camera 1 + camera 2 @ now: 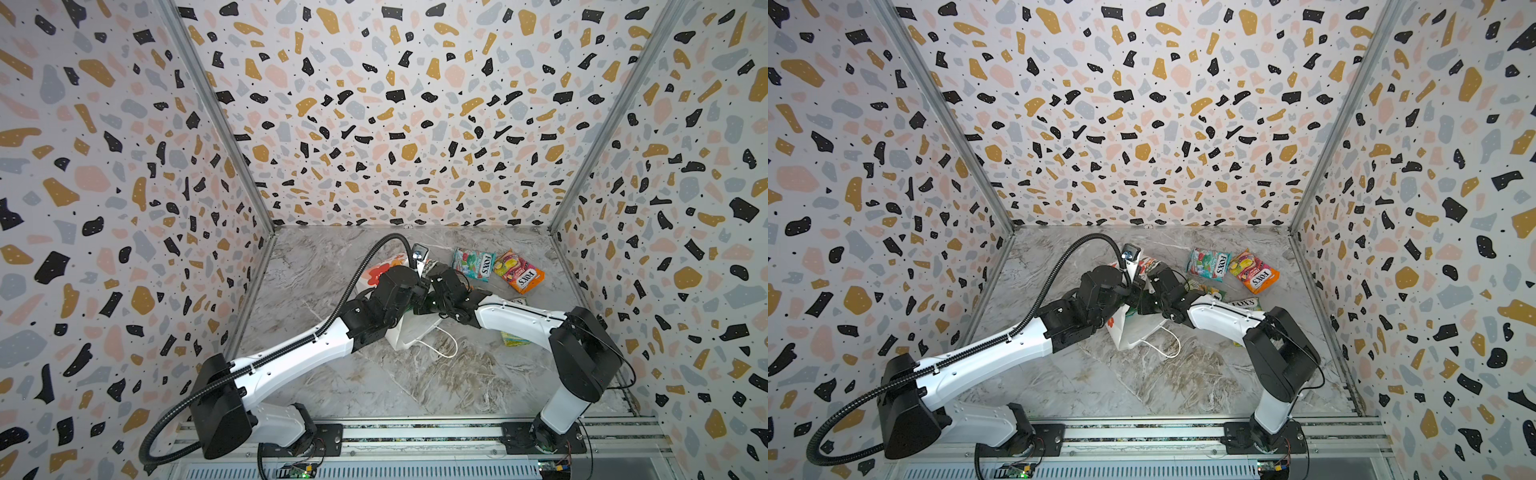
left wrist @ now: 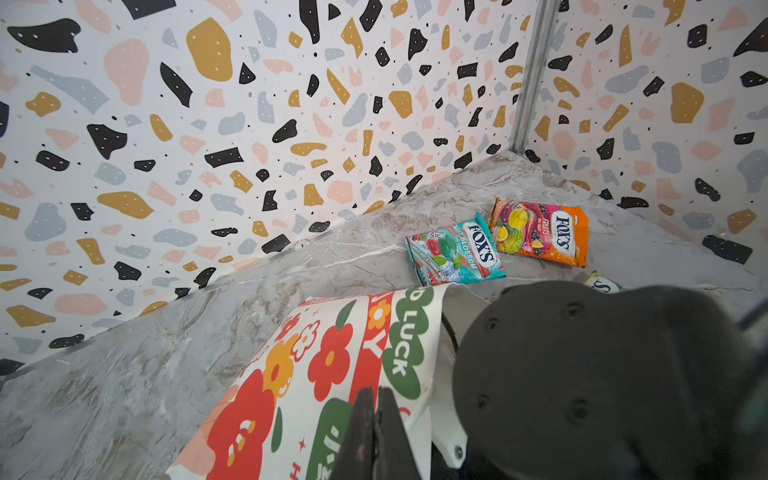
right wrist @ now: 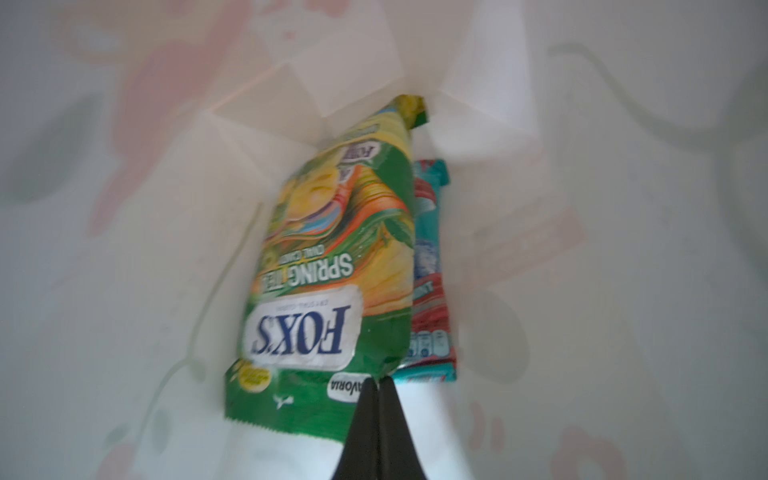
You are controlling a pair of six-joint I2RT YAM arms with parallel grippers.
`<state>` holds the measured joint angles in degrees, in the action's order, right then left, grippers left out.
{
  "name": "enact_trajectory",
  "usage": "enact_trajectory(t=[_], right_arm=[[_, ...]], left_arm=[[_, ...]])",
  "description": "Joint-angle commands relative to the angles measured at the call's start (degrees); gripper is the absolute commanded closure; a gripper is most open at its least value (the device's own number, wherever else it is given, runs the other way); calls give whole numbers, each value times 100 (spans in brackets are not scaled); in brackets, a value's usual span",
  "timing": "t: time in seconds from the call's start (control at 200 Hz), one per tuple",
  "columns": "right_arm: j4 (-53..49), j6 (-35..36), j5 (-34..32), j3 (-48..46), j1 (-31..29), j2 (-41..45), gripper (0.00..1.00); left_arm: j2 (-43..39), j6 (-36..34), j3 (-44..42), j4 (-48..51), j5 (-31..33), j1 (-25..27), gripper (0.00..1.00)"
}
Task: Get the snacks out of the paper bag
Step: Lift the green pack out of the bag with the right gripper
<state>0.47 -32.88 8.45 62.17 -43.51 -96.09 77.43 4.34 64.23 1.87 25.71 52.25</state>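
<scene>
While left gripper (image 2: 374, 395) pinches paper bag (image 2: 324, 361) rim | right gripper (image 3: 379, 381) inside, clamped on green packet (image 3: 332, 249) corner

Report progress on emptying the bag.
Done: teal packet, orange packet and a third packet lie out on the table. In hand: right gripper pinches the green packet inside the paper bag. Remaining: that one and the teal-red packet next to it.

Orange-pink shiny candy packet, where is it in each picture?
In a top view: the orange-pink glossy candy packet lies on the table's far right.
In a top view: there too.
Left wrist view: near the wall corner, at.
Right wrist view: not in it.
Shared landmark: the teal-red glossy packet beside it.
</scene>
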Motion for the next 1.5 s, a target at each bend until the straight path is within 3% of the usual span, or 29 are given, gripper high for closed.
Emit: enact_trajectory(t=[0.0, 0.345, 0.886, 1.292, 1.492], right_arm=[[143, 246, 255, -176, -65, 509, 100], [-204, 531, 541, -618, -70, 1739, 100], [-1174, 845, 677, -192, -70, 3290, 100], [-2071, 1182, 469, 1174, -10, 3703, 100], [-2264, 1221, 403, 1809, 402, 3601, 100]], left_arm=[[1, 106, 96, -107, 268, -14, 100], [-38, 76, 71, -116, 642, -21, 100], [-115, -83, 92, -23, 939, -38, 100], [-334, -118, -49, 393, 1127, -24, 100], [-665, -183, -274, 563, 1359, -26, 100]])
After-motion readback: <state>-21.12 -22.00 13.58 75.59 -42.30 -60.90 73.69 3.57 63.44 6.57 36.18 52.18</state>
